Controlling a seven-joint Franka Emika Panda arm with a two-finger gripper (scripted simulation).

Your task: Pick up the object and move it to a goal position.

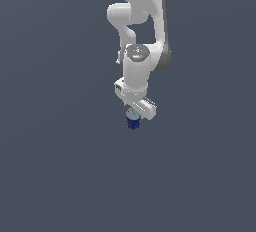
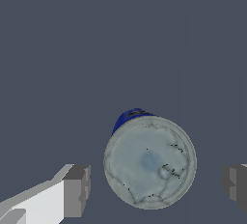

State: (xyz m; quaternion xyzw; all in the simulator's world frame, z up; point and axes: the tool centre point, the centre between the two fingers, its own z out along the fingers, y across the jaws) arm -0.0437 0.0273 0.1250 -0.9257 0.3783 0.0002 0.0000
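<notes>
Reading the wrist view from one side to the other, I see a grey finger pad (image 2: 76,190), a clear gap, the blue can's (image 2: 149,162) pale lid, another gap, then the far pad. So the gripper (image 2: 155,187) is spread wide, gripping nothing, with the can upright directly beneath it. My worry is the can sitting slightly off-centre: closing now, one pad could touch first and tip it.

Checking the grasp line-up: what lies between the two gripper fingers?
In the wrist view the can stands between the fingers, its pale lid facing the camera, with bare gaps on both sides. The gripper is open.
</notes>
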